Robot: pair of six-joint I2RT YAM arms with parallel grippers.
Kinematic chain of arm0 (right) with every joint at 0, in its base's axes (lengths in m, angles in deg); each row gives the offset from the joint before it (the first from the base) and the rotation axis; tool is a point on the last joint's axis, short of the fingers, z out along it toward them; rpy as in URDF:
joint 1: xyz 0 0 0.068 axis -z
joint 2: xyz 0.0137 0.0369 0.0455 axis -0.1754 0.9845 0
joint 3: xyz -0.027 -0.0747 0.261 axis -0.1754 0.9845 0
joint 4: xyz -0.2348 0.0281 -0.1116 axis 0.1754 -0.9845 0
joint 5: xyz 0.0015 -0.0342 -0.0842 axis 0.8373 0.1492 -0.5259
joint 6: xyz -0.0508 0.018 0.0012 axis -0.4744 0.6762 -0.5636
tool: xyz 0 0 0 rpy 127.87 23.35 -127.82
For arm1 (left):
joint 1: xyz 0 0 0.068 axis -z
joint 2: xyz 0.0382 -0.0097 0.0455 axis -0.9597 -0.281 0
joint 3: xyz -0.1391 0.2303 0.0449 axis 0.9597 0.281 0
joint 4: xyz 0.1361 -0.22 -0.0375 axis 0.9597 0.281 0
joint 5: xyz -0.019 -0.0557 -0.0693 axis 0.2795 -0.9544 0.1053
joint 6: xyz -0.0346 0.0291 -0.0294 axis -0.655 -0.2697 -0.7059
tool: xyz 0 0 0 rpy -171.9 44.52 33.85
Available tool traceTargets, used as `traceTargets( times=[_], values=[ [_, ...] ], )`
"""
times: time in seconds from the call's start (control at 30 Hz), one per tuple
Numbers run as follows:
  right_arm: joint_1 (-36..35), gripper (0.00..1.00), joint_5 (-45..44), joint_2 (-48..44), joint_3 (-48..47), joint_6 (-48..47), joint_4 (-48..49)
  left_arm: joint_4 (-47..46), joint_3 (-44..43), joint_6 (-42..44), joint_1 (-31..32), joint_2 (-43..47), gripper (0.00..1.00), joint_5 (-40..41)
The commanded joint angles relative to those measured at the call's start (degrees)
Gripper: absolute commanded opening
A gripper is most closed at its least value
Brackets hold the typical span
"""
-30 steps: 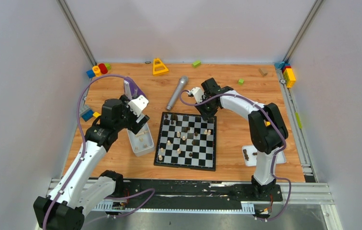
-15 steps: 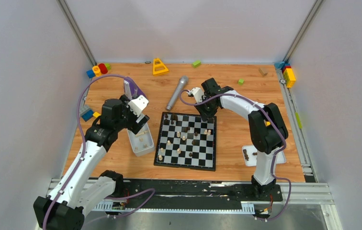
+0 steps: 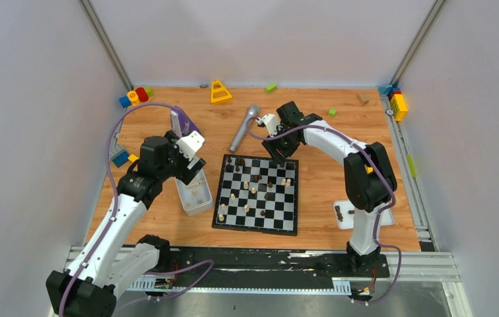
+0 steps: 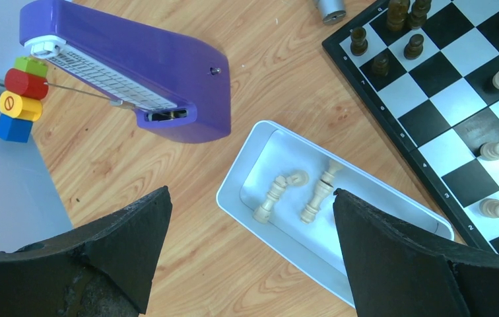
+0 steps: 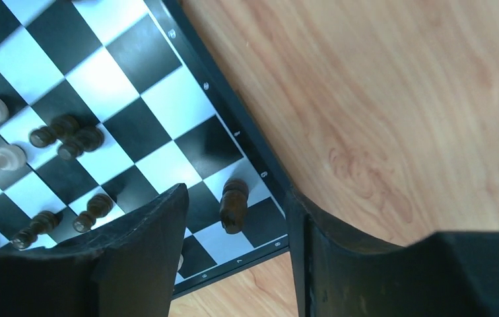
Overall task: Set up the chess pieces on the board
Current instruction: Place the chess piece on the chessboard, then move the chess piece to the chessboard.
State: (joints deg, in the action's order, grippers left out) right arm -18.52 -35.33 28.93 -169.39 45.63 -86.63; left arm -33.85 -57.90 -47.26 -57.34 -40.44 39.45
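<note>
1. A dark piece is standing on an edge square of the board, next to its far right corner.
2. The right gripper is straddling it with fingers spread, touching nothing. It is drawing back toward the far edge from where it sat a second ago, so this placement looks finished.
3. The left gripper is hanging wide open over the tray of white pieces — likely next.

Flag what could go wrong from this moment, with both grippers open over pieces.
1. The right gripper has its open fingers on either side of a dark piece standing by the chessboard edge. A sideways drift could topple it or push it off.
2. The left gripper hangs open above the white tray, where two light pieces lie close together. A descent might catch both.
</note>
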Motion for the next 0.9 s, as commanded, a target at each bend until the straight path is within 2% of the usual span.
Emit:
traceTargets(
  times=[0.0,0.33,0.57,0.87],
  values=[
    [-1.2,0.59,2.4,-3.1,-5.3,0.6,0.6,-2.5,0.2,-1.2,-0.6,1.4,1.00,1.2],
    [-8.0,0.60,11.2,3.2,-13.0,2.5,0.6,-2.3,-0.2,-3.0,-5.4,1.6,1.00,0.5],
    [-10.5,0.57,9.6,9.4,-18.1,2.9,0.5,-2.1,-0.6,-3.2,-6.3,1.9,1.00,0.1],
    [-10.7,0.53,9.1,12.4,-19.6,2.6,0.5,-2.3,-0.4,-3.1,-6.3,2.0,1.00,-0.1]
  ],
)
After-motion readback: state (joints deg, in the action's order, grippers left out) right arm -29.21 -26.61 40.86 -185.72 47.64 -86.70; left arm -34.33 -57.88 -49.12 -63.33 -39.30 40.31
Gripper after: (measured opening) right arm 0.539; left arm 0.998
